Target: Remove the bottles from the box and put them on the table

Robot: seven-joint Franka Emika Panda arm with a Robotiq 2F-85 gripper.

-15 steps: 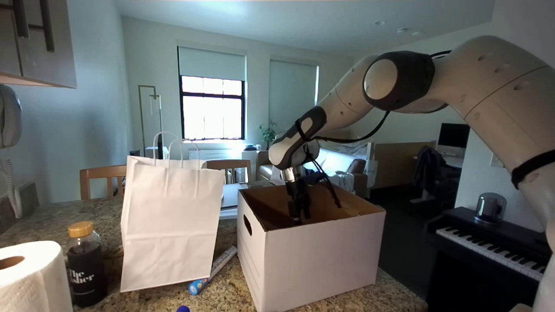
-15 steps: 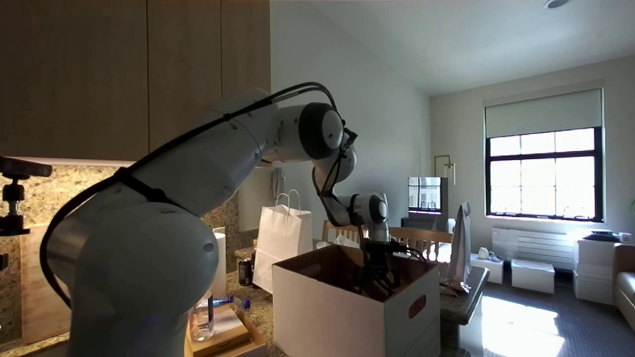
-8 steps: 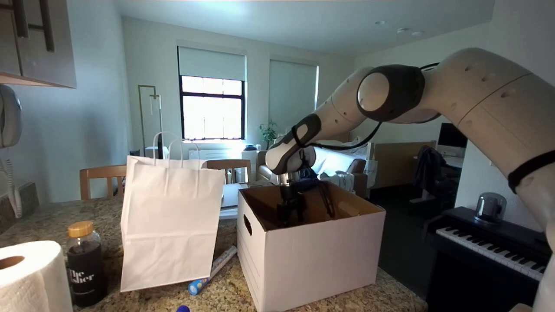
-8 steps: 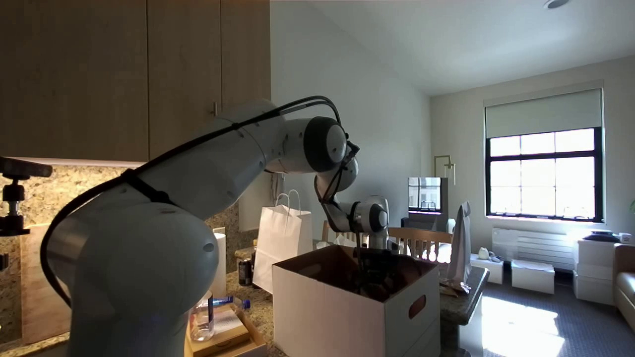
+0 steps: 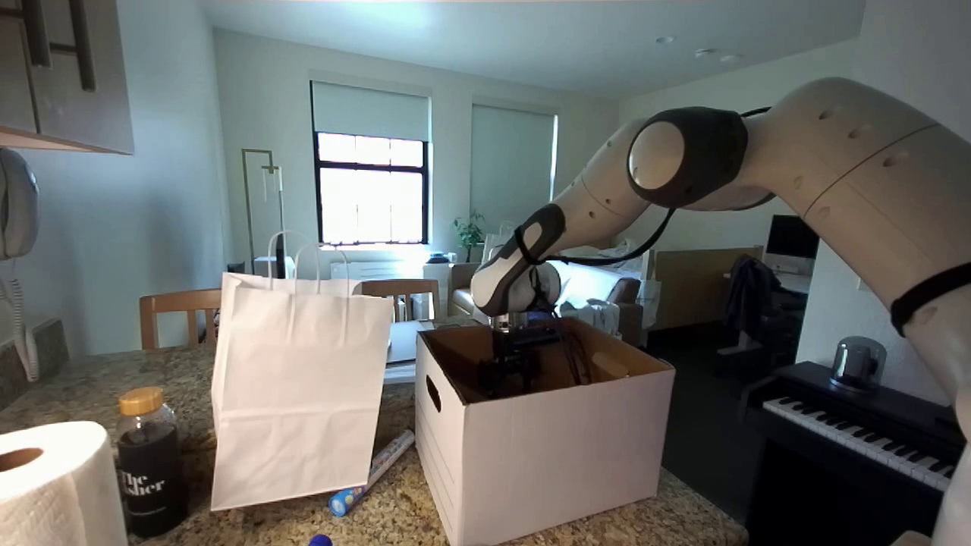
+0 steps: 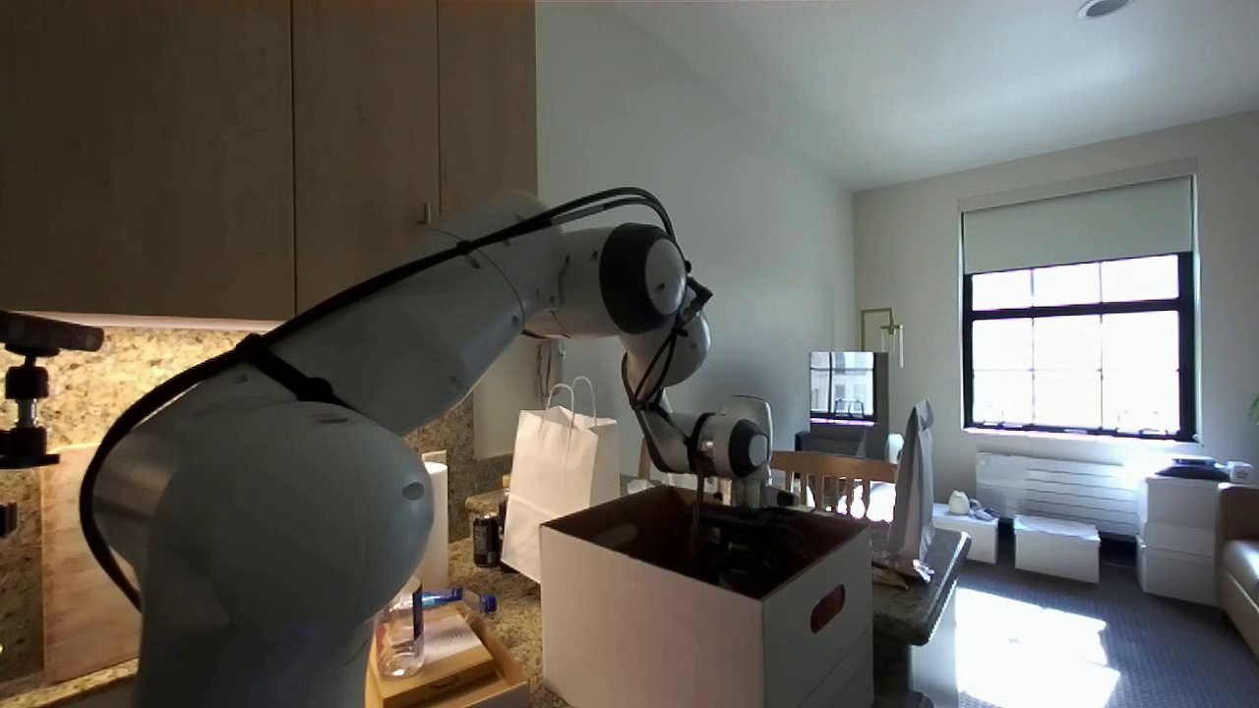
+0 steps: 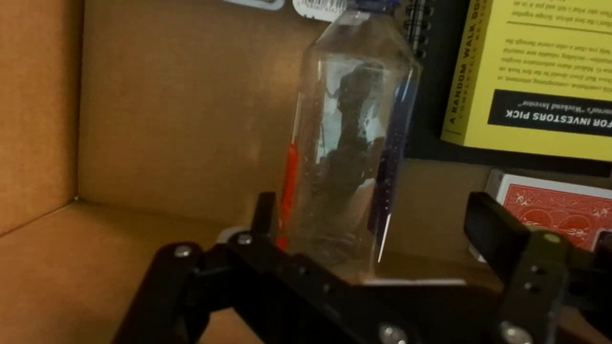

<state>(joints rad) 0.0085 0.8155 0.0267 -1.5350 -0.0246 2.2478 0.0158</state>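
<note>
Since a second ago the arm (image 5: 694, 155) has sunk lower, which reads as the reach for a grasp. The table (image 5: 402, 500) carries the white box (image 5: 561, 462), and the arm's end is now deeper inside it. In there a clear bottle (image 7: 351, 157) seems to lie on its side, yet to be lifted out; an upright bottle (image 6: 398, 634) shows outside in an exterior view. The fingers (image 7: 495, 231) stand spread, gripping nothing, the clear bottle between them in the wrist view, nearer one than the other, so closing here may nudge it
</note>
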